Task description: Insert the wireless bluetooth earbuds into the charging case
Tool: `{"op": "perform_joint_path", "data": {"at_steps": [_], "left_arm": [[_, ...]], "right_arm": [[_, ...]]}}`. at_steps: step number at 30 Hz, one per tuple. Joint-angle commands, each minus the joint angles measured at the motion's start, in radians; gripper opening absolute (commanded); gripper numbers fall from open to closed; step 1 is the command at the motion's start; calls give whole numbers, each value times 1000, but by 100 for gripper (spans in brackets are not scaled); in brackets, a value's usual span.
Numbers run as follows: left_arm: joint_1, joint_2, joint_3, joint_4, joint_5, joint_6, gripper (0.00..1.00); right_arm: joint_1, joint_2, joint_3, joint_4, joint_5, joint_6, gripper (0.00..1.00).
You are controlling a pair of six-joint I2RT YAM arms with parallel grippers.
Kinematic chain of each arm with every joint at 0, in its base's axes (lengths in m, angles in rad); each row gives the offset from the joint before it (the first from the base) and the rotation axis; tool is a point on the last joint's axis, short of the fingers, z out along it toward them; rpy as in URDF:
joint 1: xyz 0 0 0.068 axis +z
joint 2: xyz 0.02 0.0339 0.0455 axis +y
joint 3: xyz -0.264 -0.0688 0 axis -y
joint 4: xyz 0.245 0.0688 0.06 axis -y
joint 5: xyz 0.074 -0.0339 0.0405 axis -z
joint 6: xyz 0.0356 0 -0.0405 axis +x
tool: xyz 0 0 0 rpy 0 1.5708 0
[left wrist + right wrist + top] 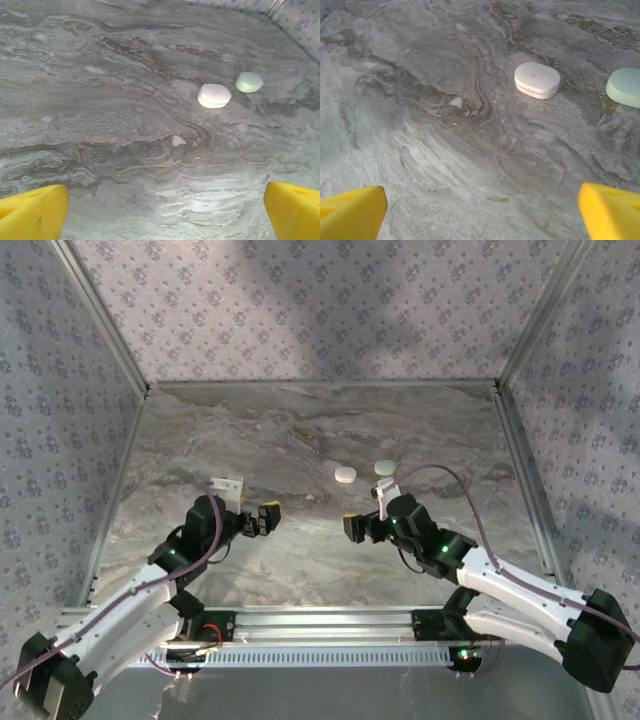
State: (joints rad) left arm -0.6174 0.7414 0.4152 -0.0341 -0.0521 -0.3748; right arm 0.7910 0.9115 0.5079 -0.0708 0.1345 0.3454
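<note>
Left gripper [268,519] and right gripper [352,528] face each other mid-frame from above; wrist views show each one's yellow fingers [32,210] spread wide, empty; table [300,430] marble; white case [345,475], green case [385,468] upper centre; wrist views add one pale marking in the marble, lower left of white case.

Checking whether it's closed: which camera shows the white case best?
Right wrist: the white case is largest there, its seam line visible. Left wrist shows it smaller; top external, a tiny oval.

Grey-marbled table [470,175], white case [537,80], pale green case [625,86], whitish marble marking.
</note>
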Motion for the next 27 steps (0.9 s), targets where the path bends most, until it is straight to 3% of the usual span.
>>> {"op": "perform_joint_path", "data": {"at_steps": [1, 4, 9, 14, 18, 21, 27], "left_arm": [[-4, 61, 105, -42, -57, 38, 100], [17, 151, 185, -97, -124, 72, 100], [184, 245, 263, -132, -70, 79, 100], [272, 188, 248, -129, -100, 151, 100], [384, 113, 172, -85, -105, 165, 100], [475, 105, 128, -65, -84, 177, 100], [592, 180, 66, 14, -66, 216, 100]], "right_arm": [[-77, 39, 83, 24, -129, -47, 100], [-184, 61, 126, 7, -191, -50, 100], [-411, 16, 148, -18, -191, -29, 100], [-701, -21, 90, 43, -285, 36, 100], [-860, -21, 43, 86, -270, 56, 100], [-916, -26, -38, 195, -242, 78, 100], [-927, -42, -146, 293, -85, -10, 100]]}}
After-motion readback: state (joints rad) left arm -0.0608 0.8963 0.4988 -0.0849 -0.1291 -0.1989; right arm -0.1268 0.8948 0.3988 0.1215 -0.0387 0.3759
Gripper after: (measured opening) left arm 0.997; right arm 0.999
